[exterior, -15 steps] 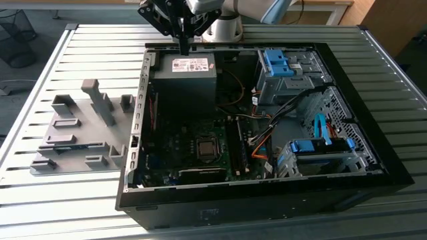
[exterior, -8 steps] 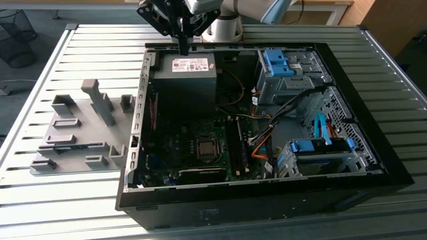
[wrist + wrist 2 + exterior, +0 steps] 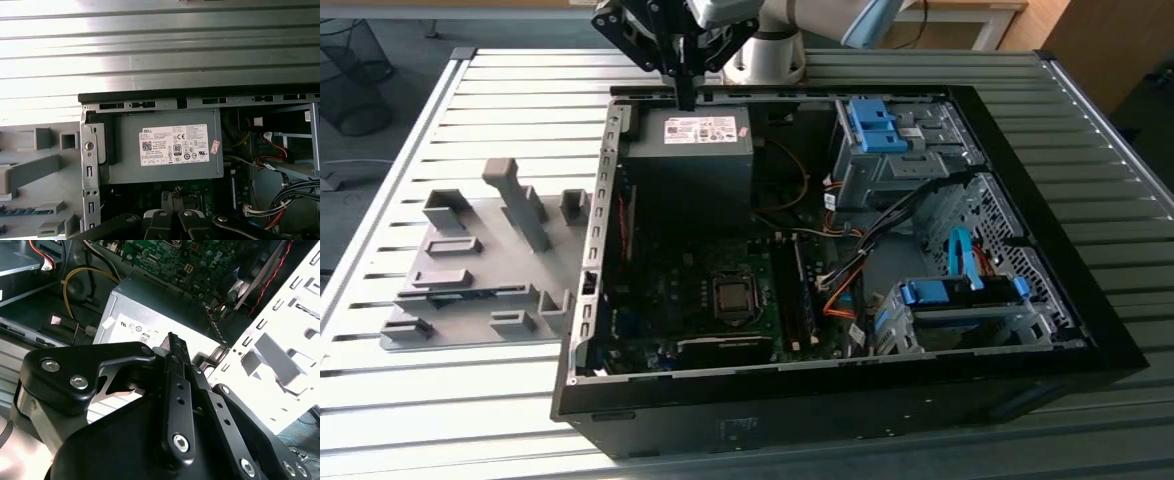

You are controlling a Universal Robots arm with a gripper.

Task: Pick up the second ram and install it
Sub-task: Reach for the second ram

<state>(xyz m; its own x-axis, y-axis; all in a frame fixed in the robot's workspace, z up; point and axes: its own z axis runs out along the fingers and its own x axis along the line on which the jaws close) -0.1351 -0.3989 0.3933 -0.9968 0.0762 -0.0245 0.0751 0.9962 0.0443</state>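
My gripper [image 3: 683,97] hangs at the back of the open computer case [image 3: 1067,330], just over the rear edge of the grey power supply [image 3: 700,135]. Its fingers point down and are pressed together with nothing visible between them; the fingertips [image 3: 172,342] show against the power supply's label. A narrow blue strip [image 3: 7,211], possibly the second ram, lies in the grey holder [image 3: 467,270] outside the case, on the exterior view's left and well away from the gripper. The memory slots [image 3: 798,300] run beside the processor socket on the motherboard [image 3: 707,330].
Blue drive-bay clips [image 3: 874,125] and a second drive cage [image 3: 961,300] sit on the exterior view's right of the case, with orange and black cables [image 3: 847,275] between them. The case stands on a slatted metal table [image 3: 480,90]. The arm's base [image 3: 767,50] is behind the case.
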